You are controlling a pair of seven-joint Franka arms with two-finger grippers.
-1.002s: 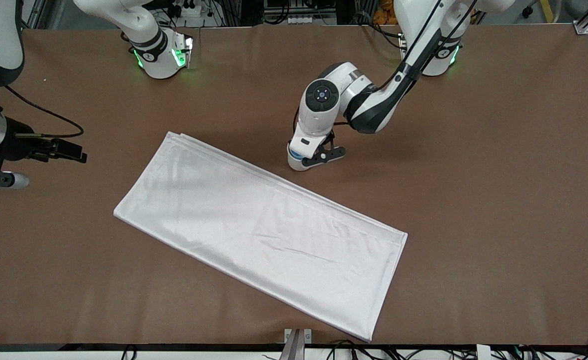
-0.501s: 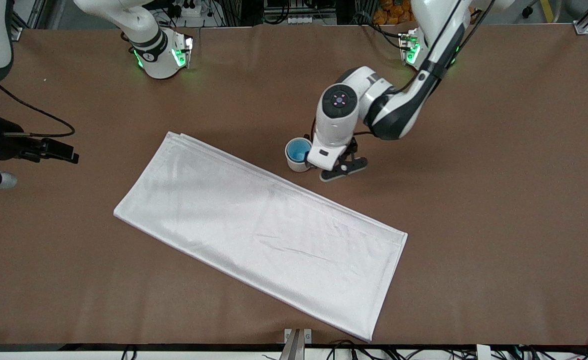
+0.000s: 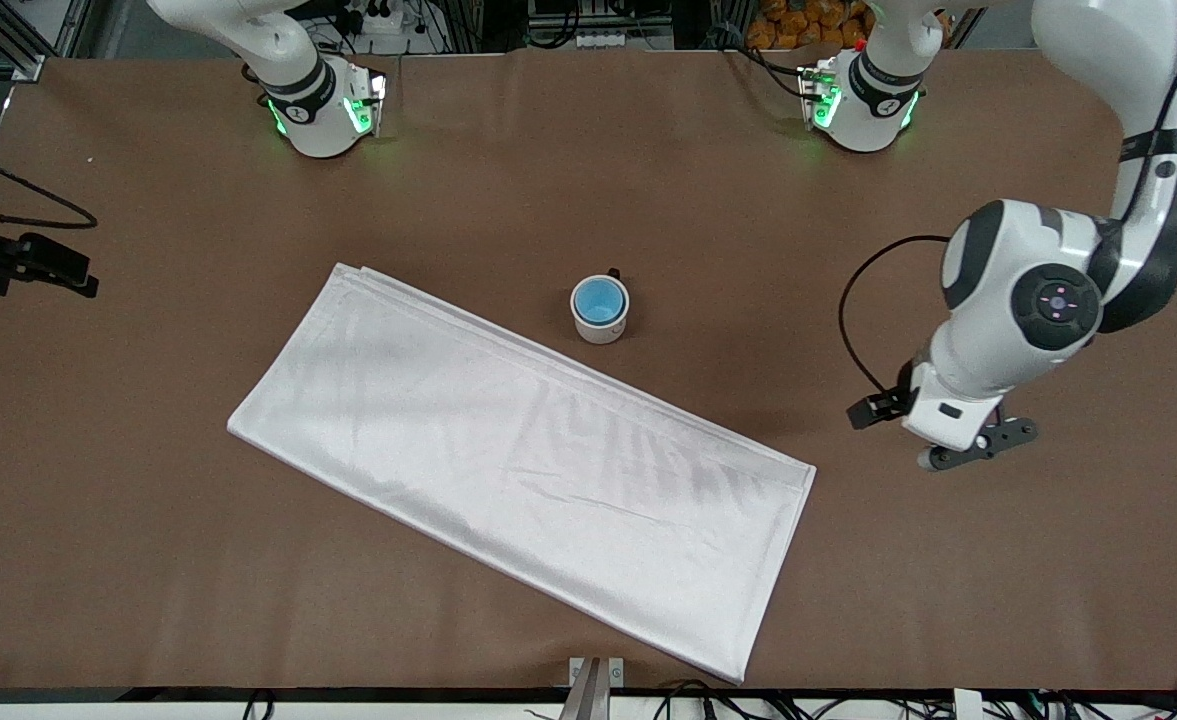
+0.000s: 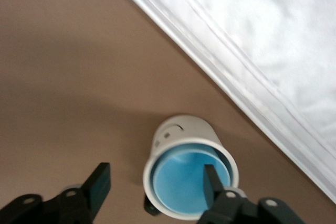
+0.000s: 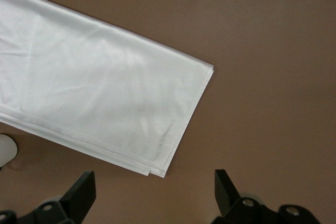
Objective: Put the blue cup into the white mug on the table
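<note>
Blue cup [image 3: 599, 298] sits inside white mug [image 3: 600, 326], walls hidden.

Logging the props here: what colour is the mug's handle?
Black, on the white mug; the handle shows best in the front view.

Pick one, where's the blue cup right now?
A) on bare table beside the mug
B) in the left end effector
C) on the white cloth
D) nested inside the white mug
D: the blue cup sits inside the white mug, blue ringed by the cream rim in the left wrist view, and the open left end effector holds nothing.
</note>
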